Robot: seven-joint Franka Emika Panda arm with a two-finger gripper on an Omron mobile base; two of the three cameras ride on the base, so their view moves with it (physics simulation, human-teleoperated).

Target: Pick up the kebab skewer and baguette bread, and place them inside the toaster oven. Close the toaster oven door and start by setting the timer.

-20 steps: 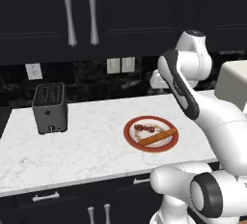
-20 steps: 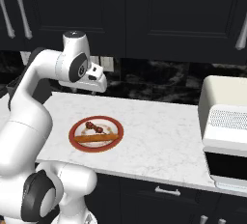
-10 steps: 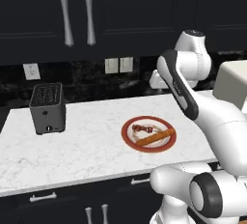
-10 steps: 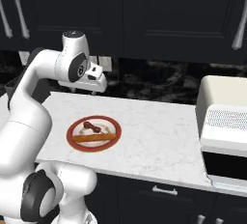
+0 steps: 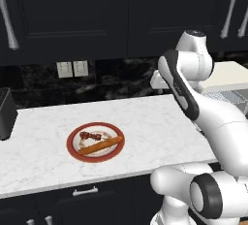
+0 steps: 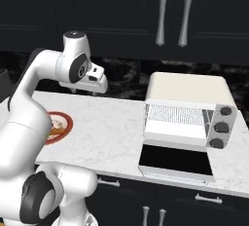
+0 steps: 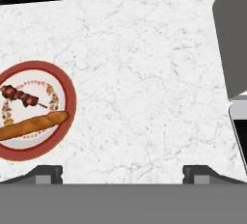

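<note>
Hand view: my gripper [image 7: 123,172] hangs over bare marble, its two tips far apart at the bottom edge, nothing between them.
Gripper state: jaws spread wide, holding nothing.
Counter [image 5: 145,122]: white marble, running from the slot toaster [image 5: 6,112] at the left to the oven at the right.
Plate [image 5: 73,150]: red-rimmed, on the counter left of my arm; both foods lie on it.
Skewer [image 5: 90,136]: on the far half of the plate, reddish chunks on a thin stick, just beside the loaf; I cannot tell whether they touch.
Baguette [image 5: 100,146]: lies slantwise across the near half of the plate, one end out over the rim.
Oven [image 6: 187,105]: cream box at the right end of the counter, well apart from the plate, wire rack visible inside, three dark knobs down its right side.
Door [image 6: 176,161]: dropped open, lying flat in front of the oven, dark glass facing up.
Arm: my hand [image 6: 95,79] is raised above the counter, between plate and oven, nearer the plate.
</note>
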